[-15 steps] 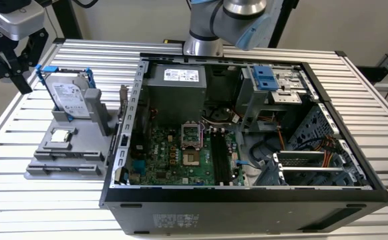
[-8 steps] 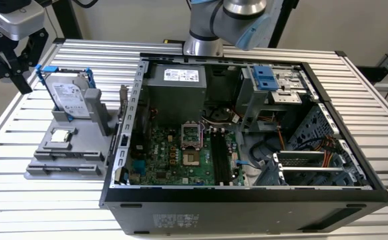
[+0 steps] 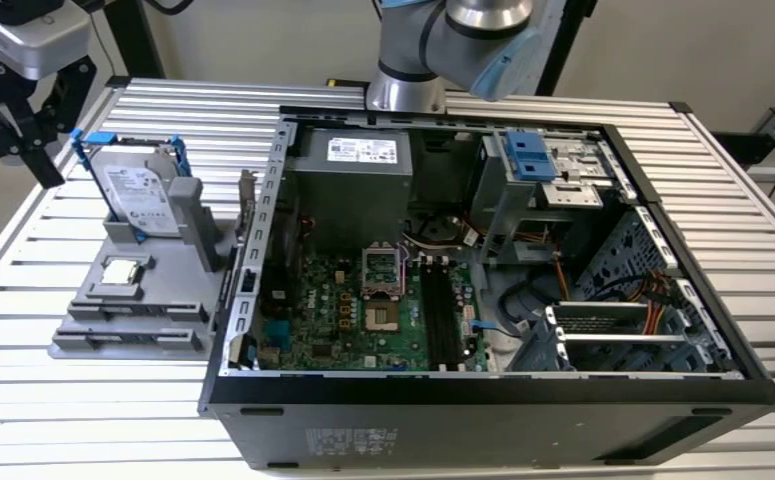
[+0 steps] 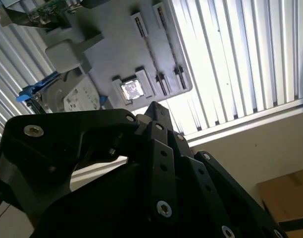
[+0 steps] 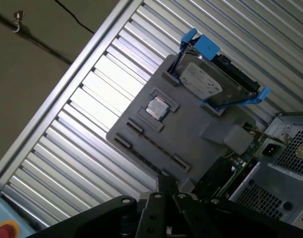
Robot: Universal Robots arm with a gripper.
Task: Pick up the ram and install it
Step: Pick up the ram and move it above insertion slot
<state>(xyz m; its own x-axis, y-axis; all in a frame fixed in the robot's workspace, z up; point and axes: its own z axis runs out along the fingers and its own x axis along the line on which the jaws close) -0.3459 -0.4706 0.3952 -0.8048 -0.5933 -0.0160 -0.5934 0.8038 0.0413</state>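
Some lettering can be made out on the hard drive's label.

Ribbed metal table (image 3: 94, 420), plain beige wall (image 3: 707, 50), perhaps a cardboard box (image 4: 285, 198)

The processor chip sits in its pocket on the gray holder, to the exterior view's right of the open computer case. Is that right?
No. The processor chip sits in its pocket on the gray holder to the exterior view's left of the open computer case; the exterior view shows it.

The table (image 3: 160, 105) is shiny ribbed metal. The tray (image 3: 127, 338) is dull grey plastic. On the tray, the hard drive (image 3: 136, 195) is smooth silver metal.
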